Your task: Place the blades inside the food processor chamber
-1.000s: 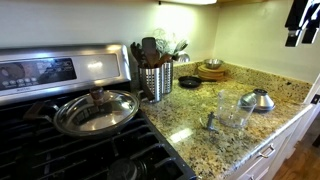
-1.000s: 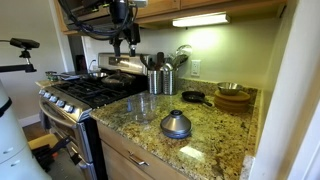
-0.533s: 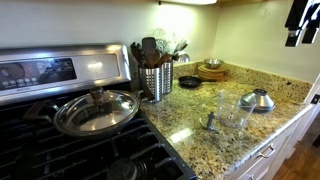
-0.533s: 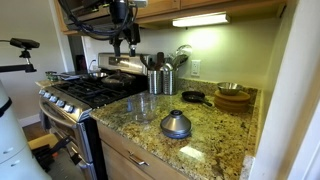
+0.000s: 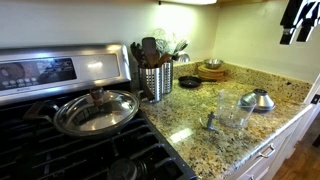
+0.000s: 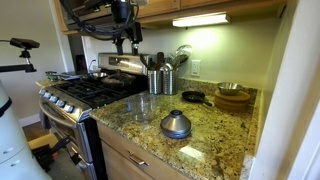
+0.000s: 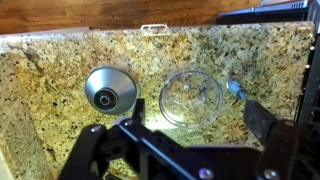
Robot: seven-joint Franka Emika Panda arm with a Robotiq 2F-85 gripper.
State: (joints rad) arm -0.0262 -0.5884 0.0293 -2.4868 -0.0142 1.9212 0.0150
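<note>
The clear food processor chamber (image 5: 232, 108) stands on the granite counter; it also shows in the other exterior view (image 6: 143, 106) and in the wrist view (image 7: 190, 97). The blade piece (image 5: 210, 122), small with a blue-grey hub, lies on the counter beside the chamber, apart from it, and shows in the wrist view (image 7: 235, 90). My gripper (image 5: 297, 20) hangs high above the counter in both exterior views (image 6: 128, 40). In the wrist view the gripper (image 7: 195, 122) is open and empty, looking down on the chamber.
A grey domed lid (image 5: 258, 99) (image 7: 108, 93) sits beside the chamber. A steel utensil holder (image 5: 155, 80), a small black pan (image 5: 189, 82) and a steel bowl on round wooden boards (image 5: 211, 70) stand further back. The stove with a lidded pan (image 5: 95, 110) borders the counter.
My gripper has shifted slightly sideways, high above the counter. Nothing on the counter has moved.
</note>
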